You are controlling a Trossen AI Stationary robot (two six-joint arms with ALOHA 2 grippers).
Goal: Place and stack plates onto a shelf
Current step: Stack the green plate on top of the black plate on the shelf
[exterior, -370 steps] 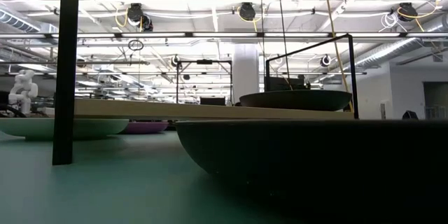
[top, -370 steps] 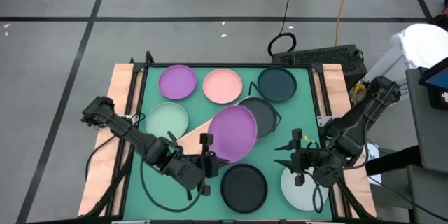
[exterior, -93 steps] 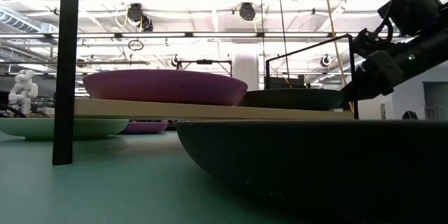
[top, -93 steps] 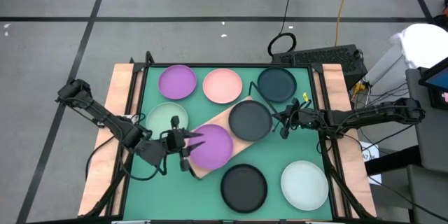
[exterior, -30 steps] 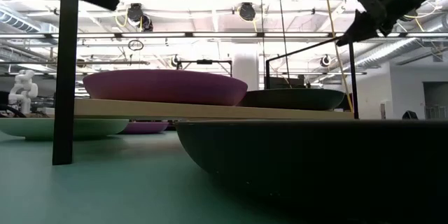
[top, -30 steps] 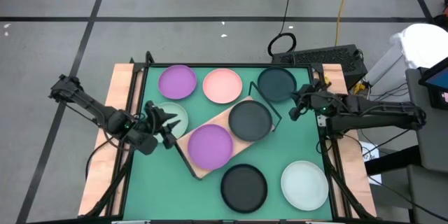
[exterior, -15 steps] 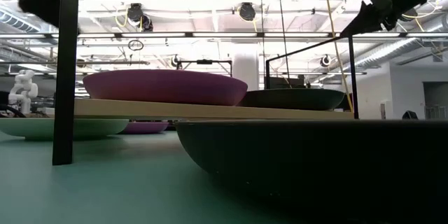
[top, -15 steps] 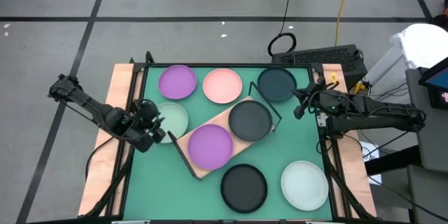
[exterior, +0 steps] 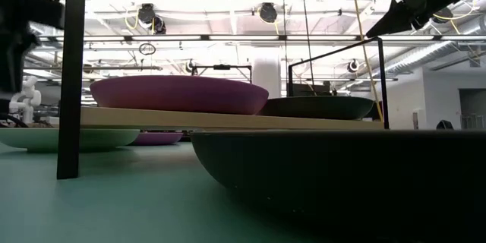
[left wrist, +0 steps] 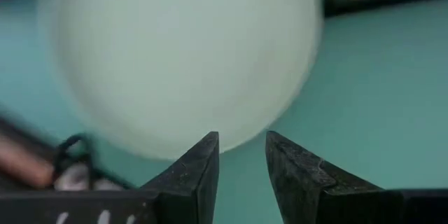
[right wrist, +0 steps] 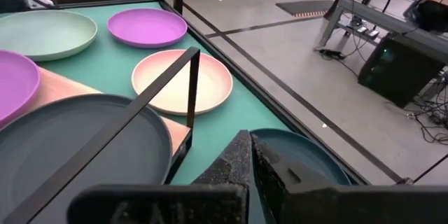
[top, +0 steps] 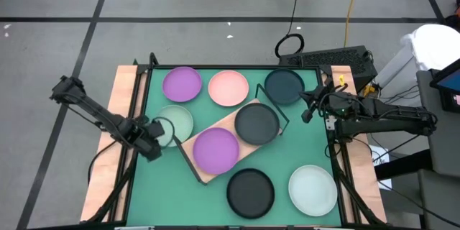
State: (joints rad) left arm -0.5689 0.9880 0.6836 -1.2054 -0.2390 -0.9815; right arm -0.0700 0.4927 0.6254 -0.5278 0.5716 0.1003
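Observation:
The wooden shelf [top: 203,169] lies slantwise mid-table and carries a purple plate [top: 214,149] and a dark grey plate [top: 256,123]. A pale mint plate [top: 176,122] rests flat on the green table at the left. My left gripper [top: 158,136] hovers over that plate's left rim. In the left wrist view its fingers [left wrist: 241,147] stand slightly apart, with the mint plate [left wrist: 182,56] ahead of them. My right gripper [top: 307,108] is shut and empty [right wrist: 249,155], up beside the dark teal plate [top: 284,86] at the table's right edge.
A purple plate [top: 182,84] and a pink plate [top: 228,88] lie along the far edge. A black plate [top: 250,191] and a pale plate [top: 312,189] lie near the front edge. The shelf's black wire frame [right wrist: 133,122] stands up at its ends.
My left gripper has gone from beside the shelf toward the table's left edge and has come down over the mint plate's left rim, tipping to point downward. My right gripper has moved from by the pale plate near the front edge to beside the dark teal plate.

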